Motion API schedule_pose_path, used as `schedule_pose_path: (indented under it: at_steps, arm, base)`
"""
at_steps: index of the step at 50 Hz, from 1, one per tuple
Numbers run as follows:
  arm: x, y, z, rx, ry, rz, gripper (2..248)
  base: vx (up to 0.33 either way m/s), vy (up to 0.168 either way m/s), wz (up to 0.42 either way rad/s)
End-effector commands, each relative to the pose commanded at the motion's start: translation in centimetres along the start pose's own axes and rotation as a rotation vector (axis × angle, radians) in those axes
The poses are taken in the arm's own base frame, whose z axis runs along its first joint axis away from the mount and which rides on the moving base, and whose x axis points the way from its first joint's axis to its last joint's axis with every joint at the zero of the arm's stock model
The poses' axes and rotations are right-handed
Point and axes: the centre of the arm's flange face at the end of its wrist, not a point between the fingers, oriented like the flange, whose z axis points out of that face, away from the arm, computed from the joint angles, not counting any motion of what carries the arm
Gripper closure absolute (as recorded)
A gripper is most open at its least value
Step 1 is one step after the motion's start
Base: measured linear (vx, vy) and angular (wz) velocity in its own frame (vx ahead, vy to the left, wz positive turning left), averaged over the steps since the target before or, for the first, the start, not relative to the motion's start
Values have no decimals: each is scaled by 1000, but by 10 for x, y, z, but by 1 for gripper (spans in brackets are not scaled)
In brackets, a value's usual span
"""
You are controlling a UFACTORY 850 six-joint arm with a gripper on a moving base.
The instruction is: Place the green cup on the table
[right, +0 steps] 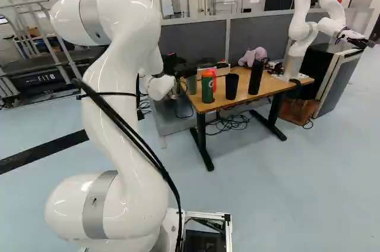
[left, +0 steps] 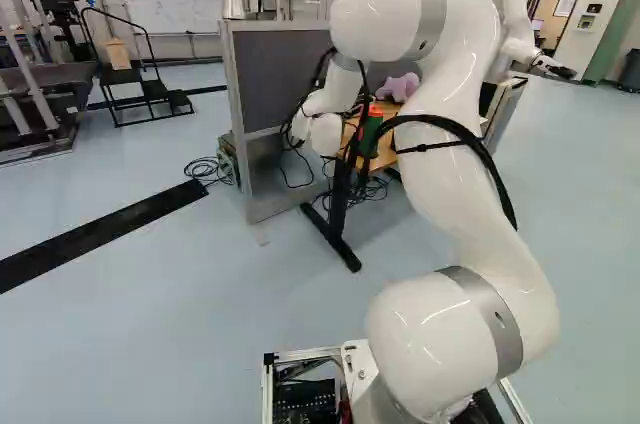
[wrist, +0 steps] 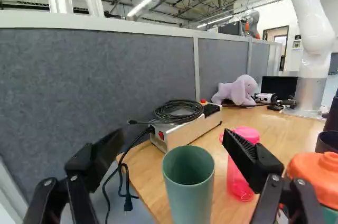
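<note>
Green cup (wrist: 188,195), upright at the left end of the wooden surface (wrist: 274,123), base hidden but apparently resting there; black tool (wrist: 173,139), fingers spread clear of both its sides, presumably to leave it standing undisturbed; pink bottle (wrist: 235,180) just to its right.

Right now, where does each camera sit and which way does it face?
Left base view: on the base, behind the arm to its left, facing ahead, slightly down; arm right of middle.
Right base view: behind the arm to its right, similar facing; arm at left.
Wrist view: on the wrist, looking along the open gripper toward the green cup; both fingers show.
Shared: both base views show the table and plush toy.
</note>
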Motion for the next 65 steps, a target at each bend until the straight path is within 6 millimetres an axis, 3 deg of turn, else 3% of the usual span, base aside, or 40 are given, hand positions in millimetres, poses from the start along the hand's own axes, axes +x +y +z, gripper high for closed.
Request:
schedule_pose_path:
  at_steps: [36, 65]
  arm:
    - [13, -11, -61, 56, -43, -13, 3]
    - [20, -1, -72, 68, -63, -17, 3]
  base:
    - [0, 0, 0]
    - [0, 0, 0]
